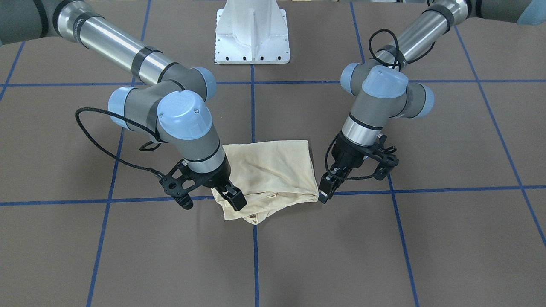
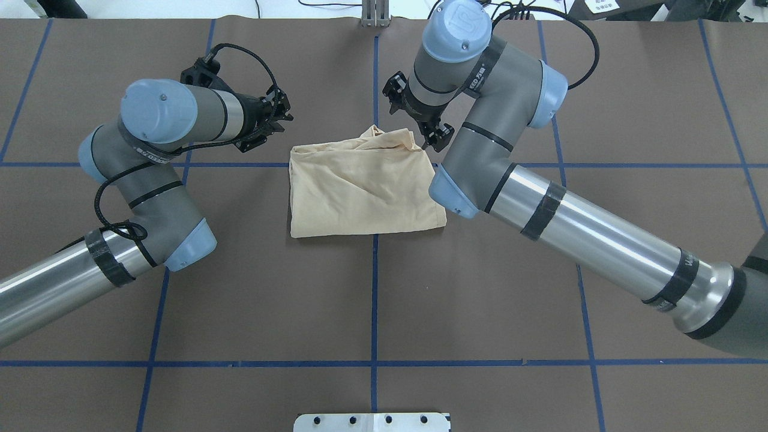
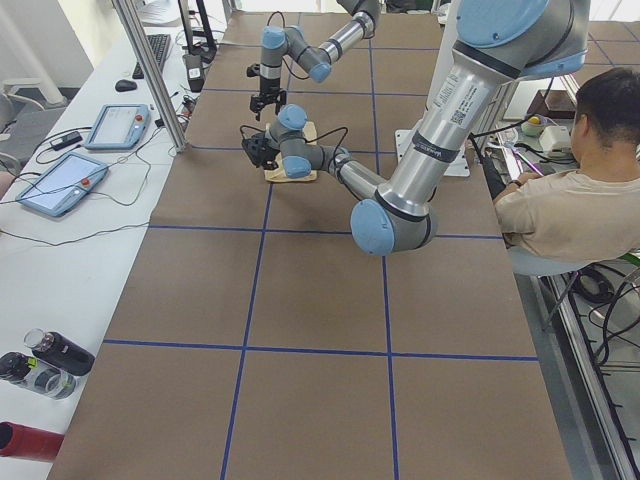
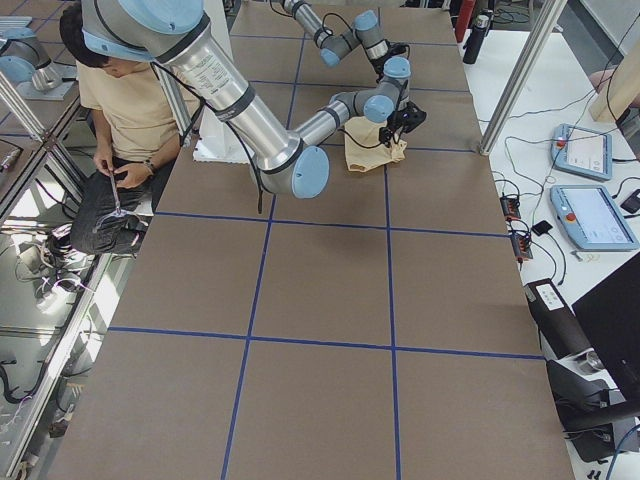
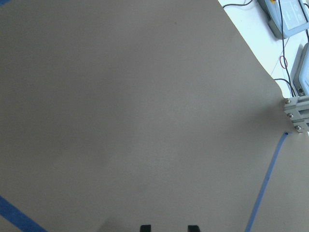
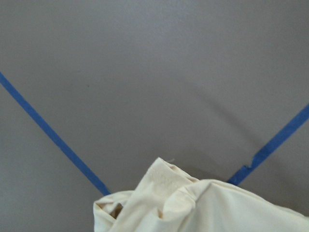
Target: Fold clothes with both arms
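- T-shirt (image 2: 360, 192) lies folded mid-table (image 2: 480, 300), between both grippers;
- left gripper (image 1: 325, 192) sits just beside one corner, fingers apart (nothing between them);
- right gripper (image 1: 233, 198) is over bunched cloth at the other corner, whether open or closed is unclear.

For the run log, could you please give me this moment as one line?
T-shirt: folded, on table | left gripper: open, empty, at one corner | right gripper: over opposite corner, closure unclear

Matt cloth shirt (image 2: 360, 192), polished metal arms (image 2: 600, 237)
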Robot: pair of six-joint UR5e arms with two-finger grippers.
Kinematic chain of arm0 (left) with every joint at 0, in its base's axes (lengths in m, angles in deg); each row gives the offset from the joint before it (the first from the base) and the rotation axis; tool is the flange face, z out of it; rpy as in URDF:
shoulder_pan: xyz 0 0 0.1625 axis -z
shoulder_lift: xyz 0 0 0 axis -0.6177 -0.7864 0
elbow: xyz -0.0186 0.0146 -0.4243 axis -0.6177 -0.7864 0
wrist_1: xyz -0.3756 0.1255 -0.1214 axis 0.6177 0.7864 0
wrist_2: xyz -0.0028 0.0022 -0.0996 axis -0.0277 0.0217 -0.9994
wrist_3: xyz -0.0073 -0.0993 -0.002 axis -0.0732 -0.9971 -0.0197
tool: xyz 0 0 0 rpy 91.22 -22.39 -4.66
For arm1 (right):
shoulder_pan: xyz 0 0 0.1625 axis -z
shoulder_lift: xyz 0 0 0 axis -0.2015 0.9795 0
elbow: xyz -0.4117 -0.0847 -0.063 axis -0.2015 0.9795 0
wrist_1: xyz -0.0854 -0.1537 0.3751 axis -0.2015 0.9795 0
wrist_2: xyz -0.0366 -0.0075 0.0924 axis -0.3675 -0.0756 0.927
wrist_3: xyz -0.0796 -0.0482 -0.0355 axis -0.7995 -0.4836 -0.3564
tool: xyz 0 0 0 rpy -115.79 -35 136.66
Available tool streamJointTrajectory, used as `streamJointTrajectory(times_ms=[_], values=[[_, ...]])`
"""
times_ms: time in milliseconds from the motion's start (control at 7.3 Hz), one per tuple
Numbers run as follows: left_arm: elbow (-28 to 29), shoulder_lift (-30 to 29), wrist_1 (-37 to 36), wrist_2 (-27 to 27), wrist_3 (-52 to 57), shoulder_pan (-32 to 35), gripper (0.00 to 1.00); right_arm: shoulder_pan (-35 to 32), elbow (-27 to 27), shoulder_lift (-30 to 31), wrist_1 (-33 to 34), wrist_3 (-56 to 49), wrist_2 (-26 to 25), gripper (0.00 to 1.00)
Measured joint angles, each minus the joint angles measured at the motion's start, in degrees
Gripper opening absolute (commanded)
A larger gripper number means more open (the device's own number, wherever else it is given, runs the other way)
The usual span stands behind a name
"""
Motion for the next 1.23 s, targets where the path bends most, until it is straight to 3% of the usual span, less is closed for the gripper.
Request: streamJointTrajectory(times_ms=[274,685,959,1233], values=[[-3.45,1.96,-0.22,-1.86,2.73,1.22,0.31,3.46,-2.92,1.91,0.65,0.14,-1.34,0.0],[-5.71,3.35,-0.3,-3.97,3.55,2.75,0.31,5.76,-1.18,1.19,0.67,-0.93,-5.15,0.0],[-5.92,3.76,-0.32,-4.05,3.59,2.8,0.31,4.07,7.29,-4.55,-0.74,-1.75,-6.16,0.0],[-5.94,4.47,-0.23,-4.04,3.67,2.77,0.31,1.46,16.04,-7.96,-6.75,-1.96,-6.36,0.0]])
